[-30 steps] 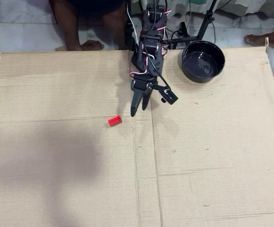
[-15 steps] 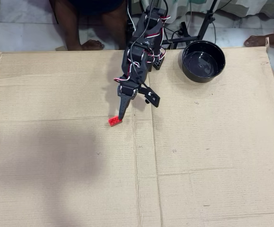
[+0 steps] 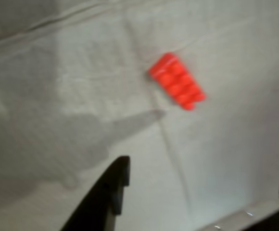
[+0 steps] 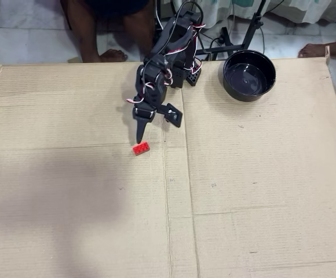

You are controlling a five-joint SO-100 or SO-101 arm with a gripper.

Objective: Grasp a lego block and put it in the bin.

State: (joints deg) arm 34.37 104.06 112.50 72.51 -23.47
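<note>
A flattened sheet of brown corrugated cardboard forms the surface (image 4: 260, 191), laid on a pale tiled floor; in the overhead view bare legs and feet of people show along the far edge. No print or label can be read on the cardboard or on anything else.

Left of centre in the overhead view lies the lego block (image 4: 141, 148), a small red brick resting flat on the surface just left of the cardboard's long fold line. The gripper (image 4: 156, 130) hangs just beyond it on the far side, its jaws spread apart and holding nothing: one slim finger points down toward the brick's far edge, with its tip just short of it, and the other finger stands off to the right. The black arm rises from there toward the far edge, wrapped in white and red wires.

In the wrist view the brick (image 3: 177, 80) appears blurred, studs up, lying at a slant on the far side of the open fingers (image 3: 111, 187), well clear of both.

To the far right sits the bin (image 4: 249, 74), a glossy black bowl, empty inside, well apart from the brick.
</note>
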